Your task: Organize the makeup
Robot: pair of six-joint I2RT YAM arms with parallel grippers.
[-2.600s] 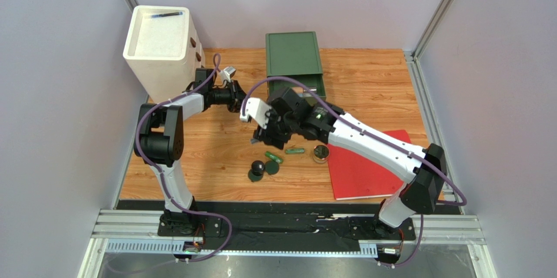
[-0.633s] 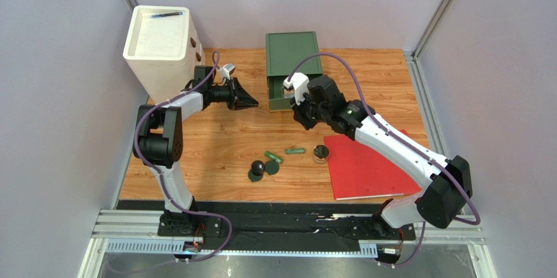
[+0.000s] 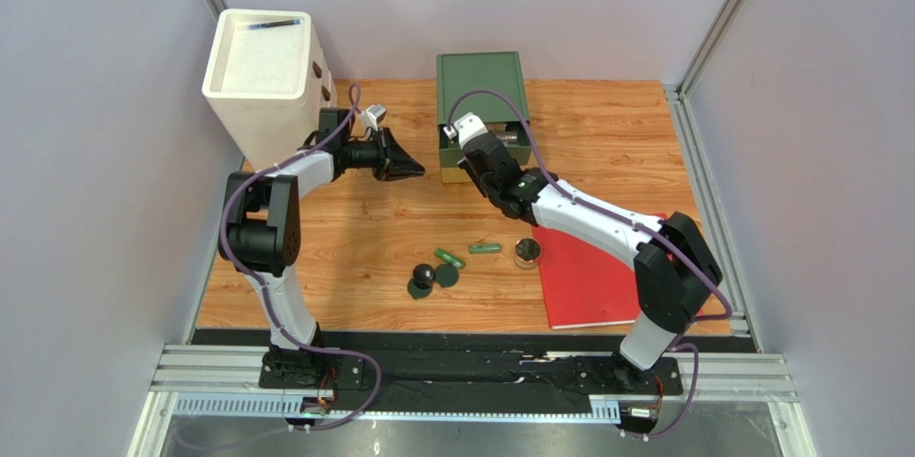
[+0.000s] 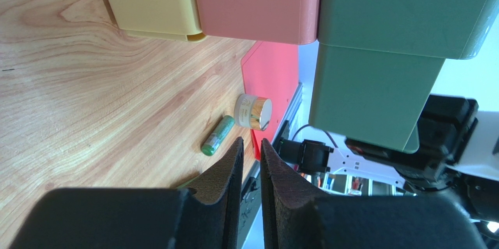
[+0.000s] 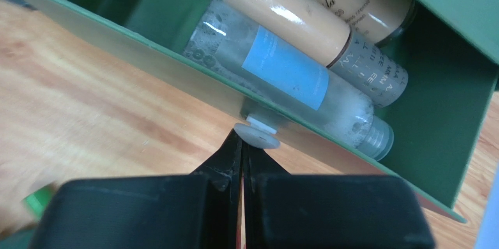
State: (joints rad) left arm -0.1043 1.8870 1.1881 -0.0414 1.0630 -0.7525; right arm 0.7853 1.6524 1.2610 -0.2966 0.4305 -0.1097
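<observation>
Right gripper (image 5: 242, 144) closed, tips touching the white knob (image 5: 256, 136) of the green drawer (image 5: 451, 114). Left gripper (image 4: 250, 144) nearly closed, holding nothing.

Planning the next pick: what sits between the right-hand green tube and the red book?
A round jar stands between the green tube and the red book, near the book's edge; the top external view shows it.

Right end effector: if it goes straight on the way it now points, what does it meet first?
The small white knob on the front wall of the green drawer. The right end effector, shut, is right at it, perhaps already touching; depth is unclear.
</observation>
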